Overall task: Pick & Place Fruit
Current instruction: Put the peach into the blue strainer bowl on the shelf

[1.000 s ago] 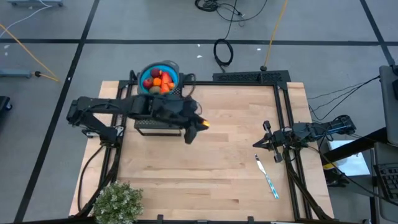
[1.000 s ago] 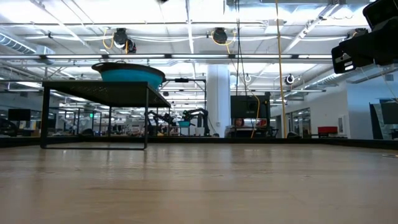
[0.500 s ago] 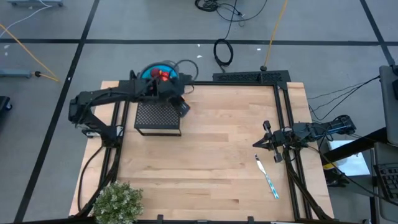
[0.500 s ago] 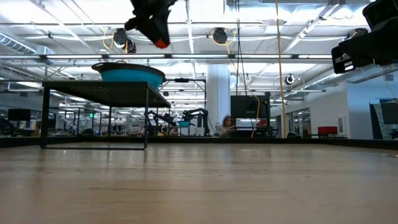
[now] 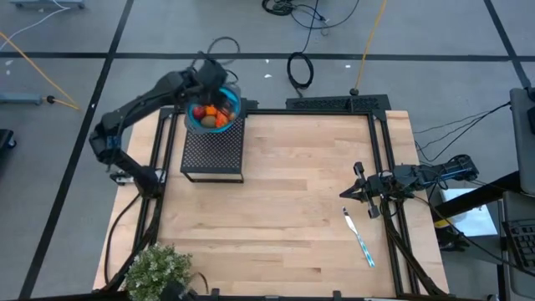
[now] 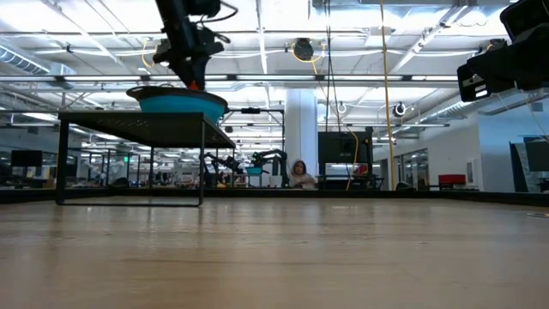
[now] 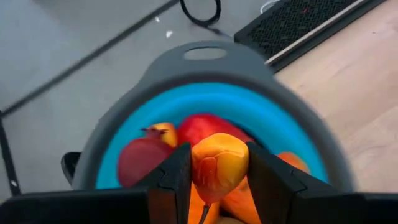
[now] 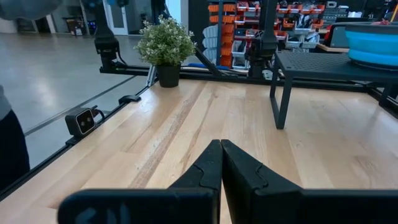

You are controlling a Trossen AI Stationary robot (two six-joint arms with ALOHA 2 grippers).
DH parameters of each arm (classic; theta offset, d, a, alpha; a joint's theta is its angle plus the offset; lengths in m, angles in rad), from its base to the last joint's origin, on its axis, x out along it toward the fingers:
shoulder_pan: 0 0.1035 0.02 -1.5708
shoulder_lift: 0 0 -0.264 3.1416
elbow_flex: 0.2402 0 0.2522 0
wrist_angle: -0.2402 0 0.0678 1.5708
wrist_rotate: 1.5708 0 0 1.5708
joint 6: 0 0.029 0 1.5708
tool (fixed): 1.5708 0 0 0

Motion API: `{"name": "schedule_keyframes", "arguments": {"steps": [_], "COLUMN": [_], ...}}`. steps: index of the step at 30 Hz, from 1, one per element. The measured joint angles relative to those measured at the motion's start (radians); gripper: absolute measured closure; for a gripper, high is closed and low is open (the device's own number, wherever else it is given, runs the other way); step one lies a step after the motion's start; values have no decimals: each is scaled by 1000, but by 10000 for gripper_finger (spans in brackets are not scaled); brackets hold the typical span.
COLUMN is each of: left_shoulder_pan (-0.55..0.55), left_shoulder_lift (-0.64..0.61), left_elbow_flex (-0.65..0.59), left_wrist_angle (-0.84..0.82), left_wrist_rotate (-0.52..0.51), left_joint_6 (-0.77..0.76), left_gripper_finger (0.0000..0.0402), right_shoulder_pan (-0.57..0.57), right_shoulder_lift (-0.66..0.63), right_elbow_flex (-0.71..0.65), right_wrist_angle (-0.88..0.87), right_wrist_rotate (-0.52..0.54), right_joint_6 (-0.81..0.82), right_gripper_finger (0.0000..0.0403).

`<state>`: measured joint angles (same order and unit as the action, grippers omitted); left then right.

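A blue bowl (image 5: pixel 227 107) with a grey rim (image 7: pixel 205 59) stands on a black mesh stand (image 5: pixel 213 150) at the table's far left. It holds several fruit pieces (image 5: pixel 209 114), red and orange. My left gripper (image 7: pixel 217 152) slants down over the bowl (image 6: pixel 176 101), part open around an orange-yellow fruit piece (image 7: pixel 217 165); in the low view the gripper (image 6: pixel 190 75) hangs just above the bowl's rim. My right gripper (image 5: pixel 347 194) waits at the table's right edge, shut and empty (image 8: pixel 221 152). My left gripper pinches the orange-yellow fruit piece by its two opposite sides (image 7: pixel 198 168) between its two fingers (image 7: pixel 174 180). The fingers slant down toward the table's far edge. The piece sits over the red fruit in the bowl; I cannot tell whether it touches them.
A slim white and blue utensil (image 5: pixel 359 238) lies on the wood near my right gripper. A bushy green plant (image 5: pixel 157 272) stands at the near left corner. A black frame (image 5: pixel 334 104) runs along the table's far edge. The wide middle of the wooden table (image 5: pixel 292 192) is bare.
My left gripper has swung from in front of the stand's right side toward the table's far left, over the stand, and now hangs above the bowl. It has tipped downward and carried the orange fruit piece with it. The gap between its fingers shows no change.
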<state>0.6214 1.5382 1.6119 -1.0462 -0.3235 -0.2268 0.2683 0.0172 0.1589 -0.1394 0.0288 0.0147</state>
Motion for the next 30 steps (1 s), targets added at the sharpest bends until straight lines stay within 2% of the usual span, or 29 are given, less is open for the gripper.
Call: {"name": "schedule_keyframes", "arguments": {"steps": [4,8,13,21,25,30], "left_shoulder_pan": [100,145,133,77,73,77], "left_shoulder_lift": [5,15,14,13,13,13], "left_elbow_flex": [-20,-61,-103,-105,-105,-105], "left_wrist_angle": [11,21,52,60,60,60], "left_wrist_rotate": [87,113,114,100,95,82], "left_joint_6": [44,72,78,110,158,136], "left_gripper_finger": [275,275,275,275,275,269], "right_shoulder_pan": [0,0,0,0,0,0], "right_shoulder_lift": [0,0,0,0,0,0], "right_elbow_flex": [0,0,0,0,0,0], "right_wrist_angle": [0,0,0,0,0,0], "right_wrist_rotate": [0,1,3,4,4,4], "right_joint_6": [0,7,51,55,54,53], "right_gripper_finger": [403,403,403,403,403,403]}}
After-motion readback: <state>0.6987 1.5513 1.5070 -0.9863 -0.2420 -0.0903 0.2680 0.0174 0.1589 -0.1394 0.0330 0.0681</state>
